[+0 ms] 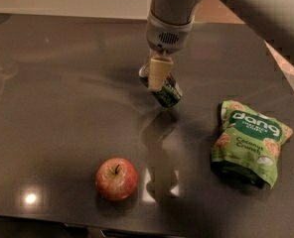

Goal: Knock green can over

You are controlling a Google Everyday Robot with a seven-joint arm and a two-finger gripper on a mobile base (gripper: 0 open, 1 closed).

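Observation:
The green can [168, 94] is a small dark green drink can on the dark tabletop [62, 108], right of centre. It is tilted, with its top up and to the left and its base down and to the right. My gripper [154, 83] comes down from the top of the view and sits right over the can's upper end, touching it and hiding its top. The grey wrist [169, 31] is directly above.
A red apple [116, 178] sits near the front edge. A green snack bag [249, 140] lies at the right. The table's right edge [286, 68] runs diagonally at the far right, and the front edge is just below the apple.

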